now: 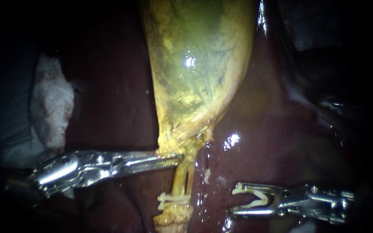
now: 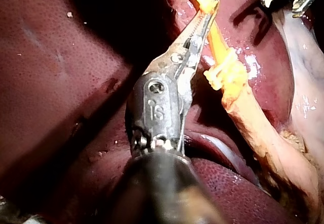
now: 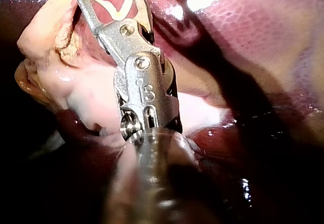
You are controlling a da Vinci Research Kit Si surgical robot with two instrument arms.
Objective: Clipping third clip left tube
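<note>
Tension comes from our left instrument (image 1: 178, 159), jaws clamped on the gallbladder (image 1: 195, 64) neck at centre frame. Our right instrument (image 1: 237, 199), lower right, carries a fresh clip (image 1: 257, 199) in wide jaws, well apart from the left tube (image 1: 178, 177) at lower centre. We should seat it squarely above the placed clips (image 1: 173, 199), both tips past the tube.

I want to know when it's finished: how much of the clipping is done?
Done: white clips already sit across the tube below the gallbladder. In hand: the left instrument grips the gallbladder's bottom end; the right instrument holds a new clip in its jaws, apart from the tube. Left: bring it to the tube and squeeze it on.
</note>
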